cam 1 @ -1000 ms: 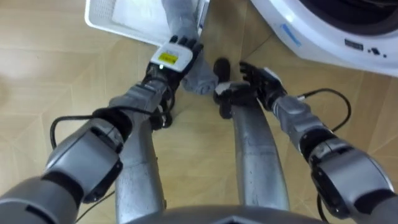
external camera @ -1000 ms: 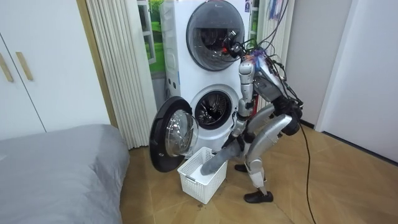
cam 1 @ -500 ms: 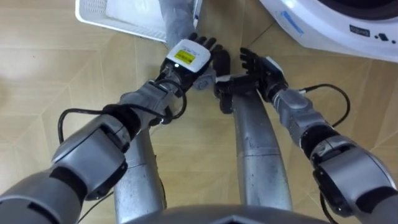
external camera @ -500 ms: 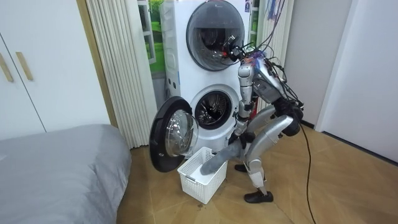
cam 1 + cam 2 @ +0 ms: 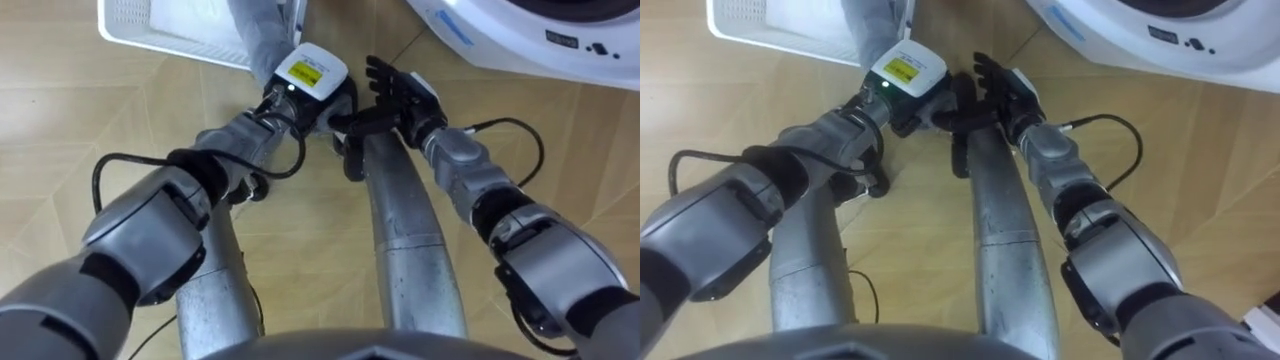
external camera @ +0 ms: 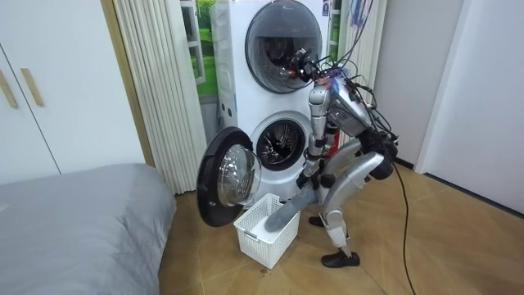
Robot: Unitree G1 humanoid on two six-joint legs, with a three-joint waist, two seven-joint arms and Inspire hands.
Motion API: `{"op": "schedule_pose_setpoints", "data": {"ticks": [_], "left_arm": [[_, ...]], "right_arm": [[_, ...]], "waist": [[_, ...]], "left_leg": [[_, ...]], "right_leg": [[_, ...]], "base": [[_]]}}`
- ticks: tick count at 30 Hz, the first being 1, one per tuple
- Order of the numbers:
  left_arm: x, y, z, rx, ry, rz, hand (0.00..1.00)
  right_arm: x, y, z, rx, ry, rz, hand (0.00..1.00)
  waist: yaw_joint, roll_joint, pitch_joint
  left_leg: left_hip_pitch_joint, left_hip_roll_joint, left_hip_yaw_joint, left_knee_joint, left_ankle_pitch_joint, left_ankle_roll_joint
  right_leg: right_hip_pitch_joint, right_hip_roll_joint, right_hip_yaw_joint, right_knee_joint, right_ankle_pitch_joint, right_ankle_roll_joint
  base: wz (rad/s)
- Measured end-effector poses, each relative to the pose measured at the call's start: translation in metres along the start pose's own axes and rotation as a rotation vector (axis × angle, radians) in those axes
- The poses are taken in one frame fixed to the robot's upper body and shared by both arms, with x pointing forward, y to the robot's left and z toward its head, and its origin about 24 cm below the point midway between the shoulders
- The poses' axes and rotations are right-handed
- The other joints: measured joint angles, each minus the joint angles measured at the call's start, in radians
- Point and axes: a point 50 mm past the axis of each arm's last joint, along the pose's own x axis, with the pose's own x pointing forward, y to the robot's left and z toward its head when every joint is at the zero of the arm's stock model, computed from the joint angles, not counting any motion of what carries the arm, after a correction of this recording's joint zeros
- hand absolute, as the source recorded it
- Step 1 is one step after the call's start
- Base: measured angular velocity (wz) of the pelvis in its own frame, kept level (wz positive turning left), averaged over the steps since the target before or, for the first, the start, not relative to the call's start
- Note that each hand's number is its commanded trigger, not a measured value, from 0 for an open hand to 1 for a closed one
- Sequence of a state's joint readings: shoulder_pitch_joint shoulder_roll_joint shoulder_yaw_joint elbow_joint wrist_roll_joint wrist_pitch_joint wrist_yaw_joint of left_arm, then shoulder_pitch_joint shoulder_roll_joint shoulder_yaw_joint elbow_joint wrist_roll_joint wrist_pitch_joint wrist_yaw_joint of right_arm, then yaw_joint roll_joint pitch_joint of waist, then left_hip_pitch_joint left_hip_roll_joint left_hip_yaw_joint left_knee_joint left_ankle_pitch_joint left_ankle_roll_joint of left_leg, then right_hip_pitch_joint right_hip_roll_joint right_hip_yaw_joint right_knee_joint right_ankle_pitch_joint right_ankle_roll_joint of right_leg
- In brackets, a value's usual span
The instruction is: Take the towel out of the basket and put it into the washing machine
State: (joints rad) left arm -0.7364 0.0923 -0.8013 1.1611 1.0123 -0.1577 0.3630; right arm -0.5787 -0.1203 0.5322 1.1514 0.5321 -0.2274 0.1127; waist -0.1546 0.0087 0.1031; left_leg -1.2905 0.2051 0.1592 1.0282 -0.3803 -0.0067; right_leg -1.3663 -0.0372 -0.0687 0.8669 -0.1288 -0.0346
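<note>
In the left eye view, the left hand curls on the grey towel trailing from the laundry basket; the right hand hovers beside it, fingers spread and empty. In the room view, the washing machine stands with its door open, so the lift-out step seems in hand. The next move likely calls for raising the towel clear to the drum.

towel — matt cloth | basket — perforated plastic | floor: smooth wood | washing machine: glossy
</note>
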Motion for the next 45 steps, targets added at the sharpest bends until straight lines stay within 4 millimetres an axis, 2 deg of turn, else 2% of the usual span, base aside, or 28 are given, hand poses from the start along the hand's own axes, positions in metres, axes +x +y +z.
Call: {"op": "schedule_pose_setpoints", "data": {"ticks": [7, 13, 19, 23, 27, 31, 36, 39, 42, 45], "left_arm": [[0.0, 0.0, -0.001, 0.0, 0.003, -0.001, 1.0], [-0.003, -0.006, 0.001, -0.015, 0.001, -0.013, 1.0], [-0.026, -0.035, -0.007, -0.131, 0.039, -0.009, 1.0], [-0.043, -0.045, -0.027, -0.145, 0.099, 0.032, 1.0], [-0.051, -0.039, -0.048, -0.173, 0.186, 0.152, 1.0], [-0.056, -0.031, -0.061, -0.196, 0.256, 0.261, 1.0], [-0.057, -0.027, -0.065, -0.223, 0.293, 0.338, 1.0], [-0.058, -0.025, -0.068, -0.245, 0.322, 0.366, 1.0], [-0.058, -0.02, -0.072, -0.323, 0.368, 0.422, 1.0], [-0.057, -0.014, -0.076, -0.484, 0.46, 0.497, 1.0]], "right_arm": [[0.0, 0.007, 0.0, 0.011, -0.017, 0.025, 0.0], [-0.004, 0.012, -0.012, 0.011, 0.014, 0.044, 0.0], [-0.021, 0.011, -0.049, -0.041, 0.114, 0.046, 0.0], [-0.031, 0.005, -0.068, -0.037, 0.175, 0.025, 0.0], [-0.036, 0.0, -0.076, -0.015, 0.198, 0.0, 0.0], [-0.037, -0.001, -0.078, -0.005, 0.214, 0.005, 0.0], [-0.037, -0.002, -0.079, 0.005, 0.229, 0.014, 0.0], [-0.035, -0.002, -0.076, 0.0, 0.223, 0.014, 0.0], [-0.034, -0.002, -0.075, -0.02, 0.222, 0.019, 0.0], [-0.034, -0.002, -0.075, -0.044, 0.227, 0.025, 0.0]], "waist": [[-0.005, -0.004, -0.0022], [-0.018, -0.007, -0.0042], [-0.036, -0.017, -0.0076], [-0.034, -0.023, -0.0061], [-0.03, -0.027, -0.0056], [-0.023, -0.027, -0.0053], [-0.004, -0.026, -0.0048], [0.0, -0.026, -0.0047], [0.004, -0.027, -0.0045], [0.01, -0.027, -0.0045]], "left_leg": [[-0.001, 0.0, -0.001, -0.001, -0.003, 0.001], [0.049, -0.009, -0.012, -0.001, -0.003, 0.001], [0.225, -0.011, -0.009, -0.035, -0.013, -0.004], [0.334, -0.011, 0.001, -0.08, -0.013, -0.014], [0.403, -0.024, 0.003, -0.127, -0.003, -0.014], [0.447, -0.025, 0.003, -0.153, -0.001, -0.015], [0.494, -0.027, 0.005, -0.182, 0.0, -0.015], [0.504, -0.036, 0.005, -0.191, 0.0, -0.015], [0.505, -0.042, 0.003, -0.196, 0.002, -0.013], [0.504, -0.045, 0.002, -0.197, 0.002, -0.013]], "right_leg": [[0.0, 0.0, -0.001, 0.001, -0.002, 0.002], [0.053, -0.004, -0.002, 0.004, -0.007, 0.004], [0.224, -0.013, -0.014, -0.024, -0.026, 0.001], [0.328, -0.009, -0.014, -0.065, -0.024, 0.002], [0.393, -0.015, -0.016, -0.096, -0.022, 0.005], [0.437, -0.013, -0.018, -0.119, -0.025, 0.008], [0.485, -0.016, -0.032, -0.141, -0.027, 0.009], [0.492, -0.03, -0.042, -0.136, -0.034, 0.008], [0.492, -0.034, -0.042, -0.138, -0.036, 0.01], [0.492, -0.036, -0.042, -0.139, -0.037, 0.011]], "base": [[0.0], [0.03], [0.02], [-0.02], [0.06], [0.0], [0.0], [0.07], [0.04], [0.0]]}}
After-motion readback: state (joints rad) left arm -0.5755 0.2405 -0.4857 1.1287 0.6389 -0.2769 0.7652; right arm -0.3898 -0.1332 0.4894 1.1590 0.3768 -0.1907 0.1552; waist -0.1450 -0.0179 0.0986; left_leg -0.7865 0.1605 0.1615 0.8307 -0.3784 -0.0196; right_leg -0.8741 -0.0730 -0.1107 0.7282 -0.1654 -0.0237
